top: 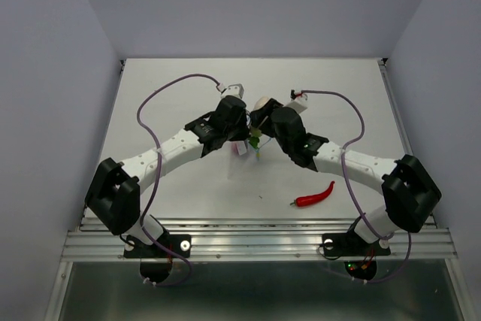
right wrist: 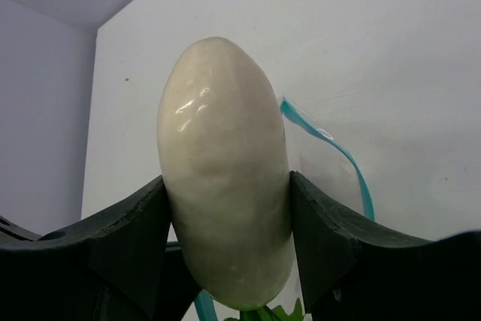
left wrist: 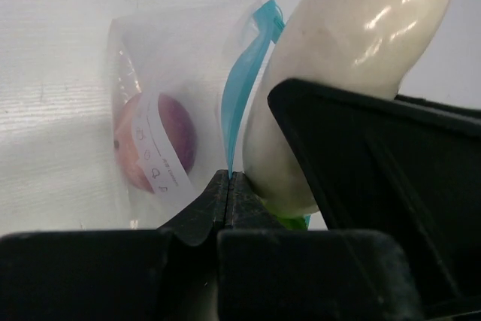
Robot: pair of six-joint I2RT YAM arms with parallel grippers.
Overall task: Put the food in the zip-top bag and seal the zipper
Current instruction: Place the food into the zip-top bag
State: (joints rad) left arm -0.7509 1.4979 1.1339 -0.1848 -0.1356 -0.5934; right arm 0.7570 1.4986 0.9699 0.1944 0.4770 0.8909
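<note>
My right gripper (right wrist: pixel 227 212) is shut on the white radish (right wrist: pixel 222 178), tip pointing away, green leaves at the bottom. In the left wrist view the radish (left wrist: pixel 338 58) stands right beside the bag's open mouth. My left gripper (left wrist: pixel 229 186) is shut on the light-blue zipper strip (left wrist: pixel 244 88) of the clear zip-top bag (left wrist: pixel 180 73), holding it up. The purple-red onion (left wrist: pixel 161 144) sits inside the bag. The zipper also shows in the right wrist view (right wrist: pixel 342 159). The red chili (top: pixel 314 196) lies on the table near my right arm. Both grippers meet mid-table (top: pixel 255 129).
The white table (top: pixel 188 88) is walled by pale panels on three sides. A metal rail (top: pixel 255 242) runs along the near edge by the arm bases. Purple cables loop from both wrists.
</note>
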